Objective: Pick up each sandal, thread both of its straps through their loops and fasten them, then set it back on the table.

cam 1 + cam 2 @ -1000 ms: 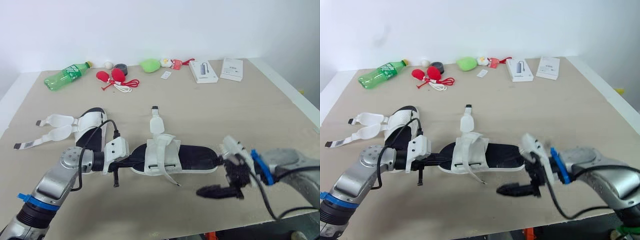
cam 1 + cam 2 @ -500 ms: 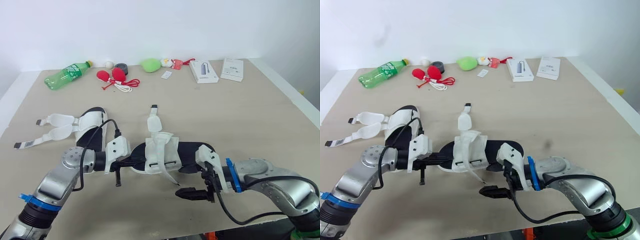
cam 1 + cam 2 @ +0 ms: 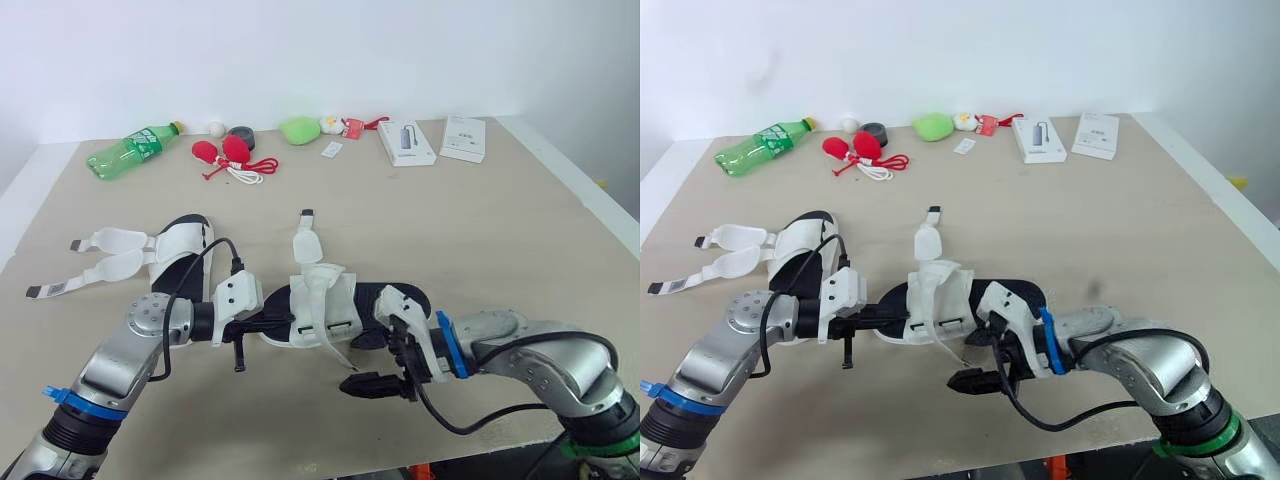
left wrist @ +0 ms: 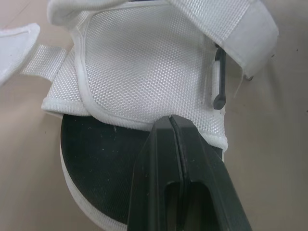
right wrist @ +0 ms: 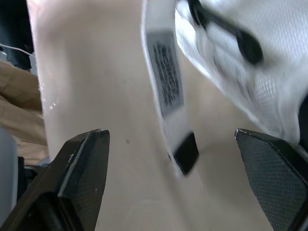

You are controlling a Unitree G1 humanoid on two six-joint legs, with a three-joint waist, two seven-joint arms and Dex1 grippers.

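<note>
One sandal [image 3: 335,310], black sole with white mesh straps, lies mid-table; a strap [image 3: 308,240] stretches away from me and a loose strap [image 5: 166,82] with a black tip trails off its near side. My left gripper [image 4: 172,119] is shut, its tips resting on the black insole at the edge of the white upper [image 4: 144,62]. My right gripper [image 3: 372,362] stands open just in front of the sandal, the loose strap hanging between its fingers [image 5: 82,159] without touching them. A second sandal [image 3: 175,250] lies to the left, straps [image 3: 105,255] spread out.
Along the back of the table lie a green bottle [image 3: 132,150], red items with a cord [image 3: 228,155], a green lump [image 3: 298,130] and two white boxes [image 3: 407,142] [image 3: 464,138]. The table's front edge [image 3: 300,465] runs close under both arms.
My right arm has swung left from the front right of the table to the sandal's near side, bringing its open gripper around the loose strap. The left gripper has stayed put.
</note>
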